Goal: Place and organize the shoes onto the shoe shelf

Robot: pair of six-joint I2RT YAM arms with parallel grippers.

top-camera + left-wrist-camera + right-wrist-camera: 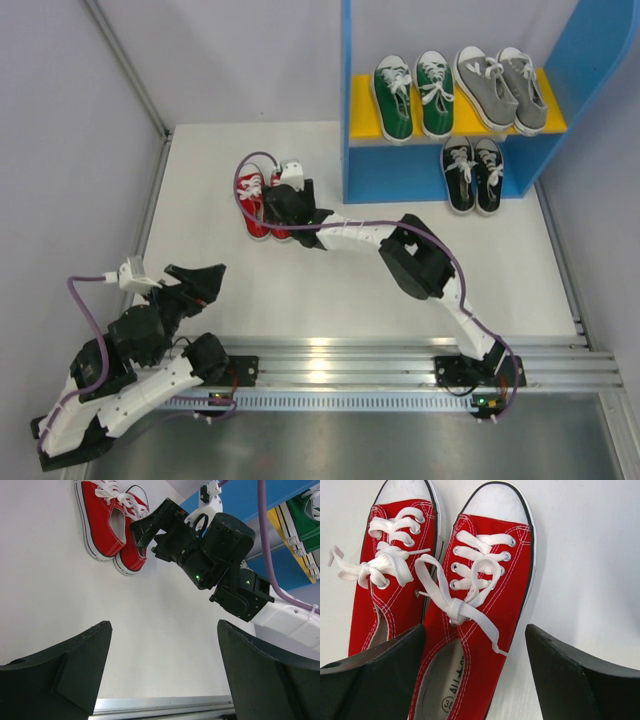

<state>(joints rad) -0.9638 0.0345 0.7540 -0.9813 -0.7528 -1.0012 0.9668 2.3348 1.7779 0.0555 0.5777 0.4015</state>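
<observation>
One red shoe [487,611], between parted right jaws

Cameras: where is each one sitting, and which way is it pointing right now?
Top view: above and behind the arms, looking down on the table, the shelf and the red shoes; the left arm and right arm both show.
Left wrist: high over the table, facing across it to the red shoes and the right arm; the open left hand frames the bottom.
Right wrist: close above the red shoes, looking down; the open right hand frames the bottom.
Shared: all three see the red shoes.
</observation>
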